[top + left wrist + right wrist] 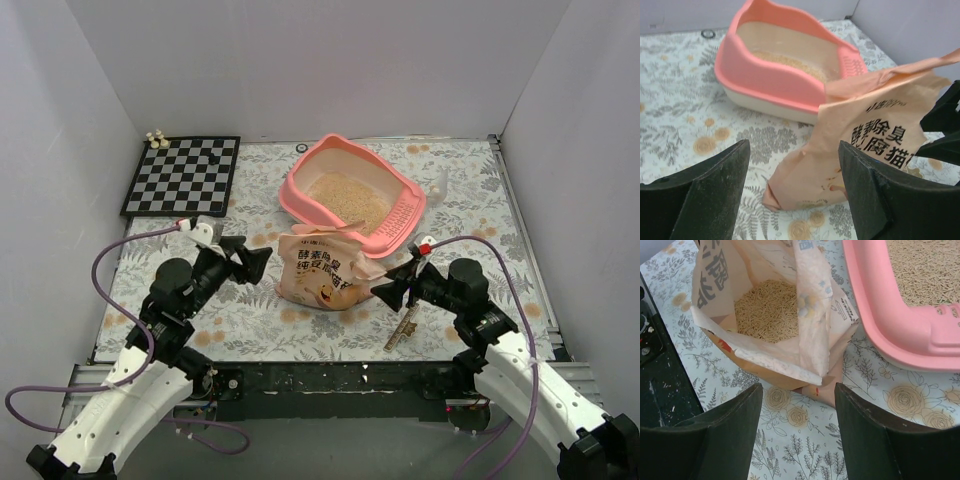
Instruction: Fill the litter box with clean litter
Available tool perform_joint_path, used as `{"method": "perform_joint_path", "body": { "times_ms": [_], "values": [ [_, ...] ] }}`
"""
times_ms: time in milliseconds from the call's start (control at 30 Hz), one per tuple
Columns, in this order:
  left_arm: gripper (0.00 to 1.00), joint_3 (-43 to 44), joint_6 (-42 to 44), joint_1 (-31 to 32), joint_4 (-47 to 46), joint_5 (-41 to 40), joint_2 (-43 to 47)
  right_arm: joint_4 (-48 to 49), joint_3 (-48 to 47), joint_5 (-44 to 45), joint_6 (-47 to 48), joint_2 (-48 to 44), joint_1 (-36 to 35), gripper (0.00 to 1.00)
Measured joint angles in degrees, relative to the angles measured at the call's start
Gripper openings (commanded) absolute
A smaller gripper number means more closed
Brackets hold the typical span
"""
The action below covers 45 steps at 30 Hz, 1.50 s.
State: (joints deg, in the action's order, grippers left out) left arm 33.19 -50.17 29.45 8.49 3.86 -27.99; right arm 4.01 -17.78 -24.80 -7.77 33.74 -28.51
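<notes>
The pink litter box [298, 196] stands at the table's middle back, with a layer of pale beige clean litter [347, 198] inside. It also shows in the left wrist view [765, 75] and the right wrist view [890, 335]. A tan printed bag [318, 272] stands open in front of it, more granules [767, 310] showing inside. My left gripper [262, 264] is open and empty just left of the bag [860, 145]. My right gripper [385, 292] is open and empty just right of the bag, near its open mouth.
A checkerboard [182, 175] lies at the back left with small pale pieces [156, 139] at its corner. A translucent scoop [440, 183] lies right of the litter box. A small pale object [402, 328] lies on the cloth by my right arm. Walls enclose three sides.
</notes>
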Motion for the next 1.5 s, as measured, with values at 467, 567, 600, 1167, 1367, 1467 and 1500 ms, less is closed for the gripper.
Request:
{"method": "perform_joint_path", "body": {
  "times_ms": [467,567,600,1167,1367,1467,1500],
  "values": [
    [0.72,-7.56,-2.56,0.0,0.31,2.99,4.35,16.61,3.5,-4.57,0.31,3.06,0.0,0.65],
    [0.72,-7.56,-2.49,0.0,-0.33,3.48,4.61,20.76,4.72,-4.55,-0.68,3.91,0.0,0.64],
    [0.72,-7.56,-2.49,0.0,-0.46,3.69,4.57,22.36,5.51,-4.55,-1.11,4.44,0.0,0.64],
    [0.72,-7.56,-2.12,0.0,-0.81,5.49,3.39,41.46,12.44,-4.42,-3.28,8.24,2.58,0.47],
    [0.72,-7.56,-2.14,0.0,-0.81,5.84,2.64,47.82,14.05,-6.08,-5.01,10.58,5.33,0.48],
    [0.72,-7.56,-2.14,0.0,-0.81,5.88,2.38,52.54,14.71,-7.82,-6.56,14.03,5.7,0.48],
    [0.72,-7.56,-2.14,0.0,-0.81,5.9,2.29,53.81,14.8,-8.44,-7.08,14.97,5.77,0.49]
  ]
}}
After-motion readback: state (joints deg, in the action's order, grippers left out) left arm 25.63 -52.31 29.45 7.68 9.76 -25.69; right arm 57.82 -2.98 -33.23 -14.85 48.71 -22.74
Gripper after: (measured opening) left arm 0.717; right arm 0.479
